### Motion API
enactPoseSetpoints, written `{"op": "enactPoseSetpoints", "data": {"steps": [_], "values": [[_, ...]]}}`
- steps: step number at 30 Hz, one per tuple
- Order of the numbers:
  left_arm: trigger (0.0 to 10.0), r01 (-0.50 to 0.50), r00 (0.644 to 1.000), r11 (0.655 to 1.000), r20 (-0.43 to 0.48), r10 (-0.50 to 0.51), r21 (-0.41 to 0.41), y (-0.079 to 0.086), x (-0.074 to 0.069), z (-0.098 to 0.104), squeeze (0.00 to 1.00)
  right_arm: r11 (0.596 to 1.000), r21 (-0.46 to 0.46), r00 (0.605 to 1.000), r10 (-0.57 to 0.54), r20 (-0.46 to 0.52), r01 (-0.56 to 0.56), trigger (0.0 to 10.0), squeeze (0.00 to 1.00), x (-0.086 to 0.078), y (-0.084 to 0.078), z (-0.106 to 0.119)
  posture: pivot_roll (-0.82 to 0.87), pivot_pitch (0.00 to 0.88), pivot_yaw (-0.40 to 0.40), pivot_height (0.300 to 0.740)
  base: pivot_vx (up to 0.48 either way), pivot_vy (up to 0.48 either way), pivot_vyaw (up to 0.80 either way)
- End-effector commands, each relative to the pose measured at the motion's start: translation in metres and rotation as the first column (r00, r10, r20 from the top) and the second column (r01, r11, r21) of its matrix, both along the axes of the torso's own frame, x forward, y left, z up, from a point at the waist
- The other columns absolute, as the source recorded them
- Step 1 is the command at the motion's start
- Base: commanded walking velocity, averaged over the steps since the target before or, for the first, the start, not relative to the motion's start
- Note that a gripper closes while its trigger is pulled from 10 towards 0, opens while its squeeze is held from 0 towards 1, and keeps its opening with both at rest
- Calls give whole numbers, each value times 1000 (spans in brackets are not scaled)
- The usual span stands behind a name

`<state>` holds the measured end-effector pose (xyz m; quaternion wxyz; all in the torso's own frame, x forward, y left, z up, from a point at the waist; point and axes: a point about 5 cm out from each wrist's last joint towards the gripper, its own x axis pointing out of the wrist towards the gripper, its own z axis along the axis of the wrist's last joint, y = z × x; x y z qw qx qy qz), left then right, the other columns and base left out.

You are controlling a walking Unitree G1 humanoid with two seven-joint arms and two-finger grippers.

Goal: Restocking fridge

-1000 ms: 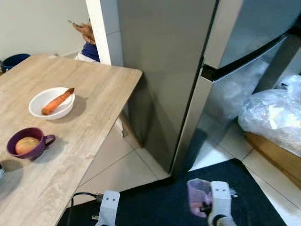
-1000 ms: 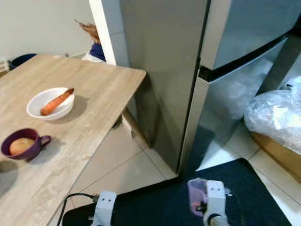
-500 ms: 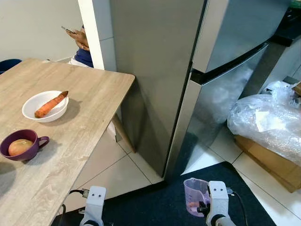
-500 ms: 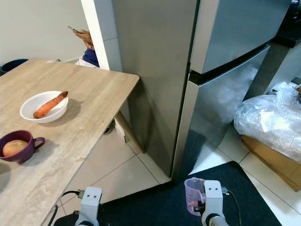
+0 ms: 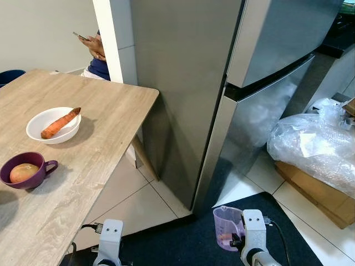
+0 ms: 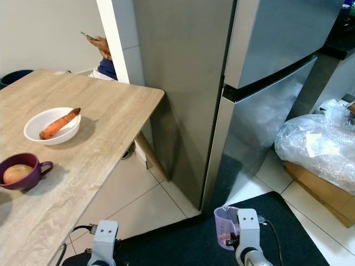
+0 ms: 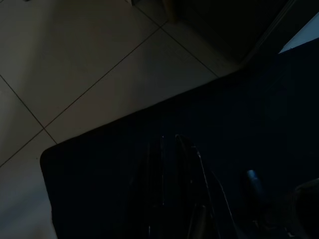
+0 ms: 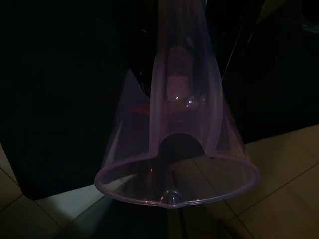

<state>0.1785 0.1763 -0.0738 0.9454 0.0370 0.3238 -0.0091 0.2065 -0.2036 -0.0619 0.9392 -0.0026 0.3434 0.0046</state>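
Right pincer (image 5: 237, 241) grasps a clear purple-tinted measuring cup (image 5: 226, 227), spouted rim outward, low over the dark mat (image 5: 183, 244) before the closed fridge (image 5: 233, 83); left pincer (image 7: 172, 149) idle, fingers together.

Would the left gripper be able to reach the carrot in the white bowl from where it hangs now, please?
Probably not yet. The left gripper hangs low over the dark mat, below the tabletop, while the carrot lies in the white bowl farther along the table.
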Motion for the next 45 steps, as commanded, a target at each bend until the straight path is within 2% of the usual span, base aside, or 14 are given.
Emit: {"op": "enactPoseSetpoints", "data": {"steps": [1, 21, 24, 39, 41, 45], "values": [[10000, -12, 1000, 1000, 18, 12, 11, 7, 0, 2, 0, 1000, 0, 1000, -13, 4, 13, 10000, 0, -2, -1, -1, -122, 63, -19, 740, 0, 0, 0], [10000, -6, 1000, 1000, 11, 6, 12, 8, 1, 2, 0, 1000, -2, 1000, -18, 2, 18, 10000, 0, -2, -1, -1, -121, 64, -20, 740, 0, -328, 0], [10000, -55, 998, 998, 1, 55, -17, 10, -1, 1, 0, 1000, -3, 1000, -17, 1, 17, 10000, 0, -2, 0, -1, -121, 64, -19, 740, 0, 0, 0], [10000, -52, 999, 999, 6, 52, 2, 14, -1, 1, 0, 1000, 0, 1000, -22, 1, 22, 10000, 0, -1, 2, -1, -119, 78, -16, 740, 0, 0, 0], [10000, -45, 999, 999, 10, 45, -1, 14, -1, 2, 0, 1000, 3, 1000, -24, 0, 24, 10000, 0, -1, 3, -1, -119, 84, -14, 740, 0, 0, 0], [10000, 37, 999, 999, 23, -37, 4, 8, 2, 3, 0, 999, 2, 999, -46, 5, 46, 10000, 0, 0, 2, -1, -111, 91, -11, 740, 0, 0, 0]]}}
